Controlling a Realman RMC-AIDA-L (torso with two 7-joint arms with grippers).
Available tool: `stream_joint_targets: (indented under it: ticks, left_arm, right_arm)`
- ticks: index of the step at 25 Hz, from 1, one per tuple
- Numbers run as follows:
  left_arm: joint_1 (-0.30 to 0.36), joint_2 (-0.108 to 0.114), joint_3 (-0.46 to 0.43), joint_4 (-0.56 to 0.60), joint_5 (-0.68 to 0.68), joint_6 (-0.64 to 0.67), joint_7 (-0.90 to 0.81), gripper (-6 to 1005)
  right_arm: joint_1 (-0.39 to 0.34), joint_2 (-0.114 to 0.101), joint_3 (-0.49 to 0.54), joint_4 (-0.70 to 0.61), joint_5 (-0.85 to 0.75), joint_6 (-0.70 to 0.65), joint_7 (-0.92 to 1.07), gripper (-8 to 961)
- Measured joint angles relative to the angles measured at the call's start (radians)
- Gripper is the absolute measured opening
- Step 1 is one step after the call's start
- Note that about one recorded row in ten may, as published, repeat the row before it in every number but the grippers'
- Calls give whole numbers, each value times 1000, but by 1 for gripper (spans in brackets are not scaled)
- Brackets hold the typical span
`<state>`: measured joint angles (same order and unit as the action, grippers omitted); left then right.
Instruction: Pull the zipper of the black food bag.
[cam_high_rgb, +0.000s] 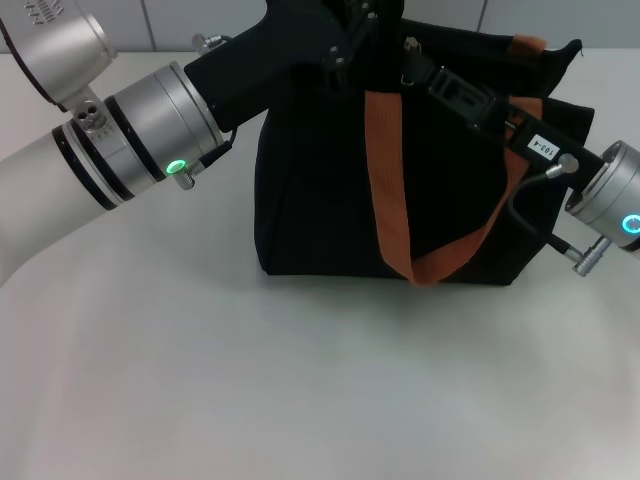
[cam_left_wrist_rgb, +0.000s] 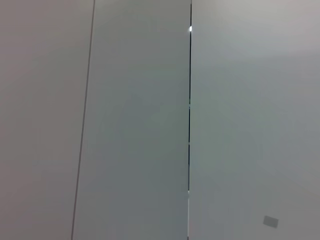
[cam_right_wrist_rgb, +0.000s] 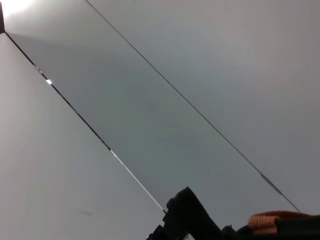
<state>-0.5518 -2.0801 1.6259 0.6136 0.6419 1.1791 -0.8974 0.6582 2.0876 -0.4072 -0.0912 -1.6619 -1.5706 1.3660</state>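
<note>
Table (cam_high_rgb: 300, 380): pale grey, smooth, matt; faint shadow under the bag.
Bag (cam_high_rgb: 320, 200): large, boxy, black soft fabric; stands upright on the table at the middle and far side of the head view, its front panel slightly creased.
Handle (cam_high_rgb: 390, 180): flat orange-brown webbing, woven look; hangs down the front panel in a long loop, folding at the bottom near the base and rising again to the right. A second bit of orange webbing shows at the far top right edge (cam_high_rgb: 528, 45); the right wrist view catches a ribbed orange strip too (cam_right_wrist_rgb: 272, 220).
Left arm (cam_high_rgb: 120, 140): thick silver-white cylinder with black rings and a small green light; ends in black housing that reaches over the bag's top left.
Left gripper (cam_high_rgb: 350, 45): black, at the bag's upper edge; dark on dark, so I cannot tell how the fingers stand.
Right arm (cam_high_rgb: 610, 195): silver cuff, teal light, black cable loop; comes in from the right.
Right gripper (cam_high_rgb: 450, 85): black, angular, lying across the bag's top right edge; grip cannot be told.
Zipper (cam_high_rgb: 410, 45): small silvery metal tab, at the top edge between the two grippers.
Wall (cam_left_wrist_rgb: 140, 120): flat grey panels with thin dark seams, behind everything.
</note>
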Motion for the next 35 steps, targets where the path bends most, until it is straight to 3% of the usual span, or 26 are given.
stream_joint_targets:
  ticks: [5,26,35]
  left_arm:
    - [0,0,0,0,-1,0,0,95]
    - [2,0,0,-1,-1,0,0,100]
    - [3,0,0,-1,-1,1,0,102]
  right_arm:
    - [1,0,-1,1,1,0,3,166]
    - [10,2,-17,5,-5,19,26,145]
    - [9,2,-51,-4,1,5,-6,71]
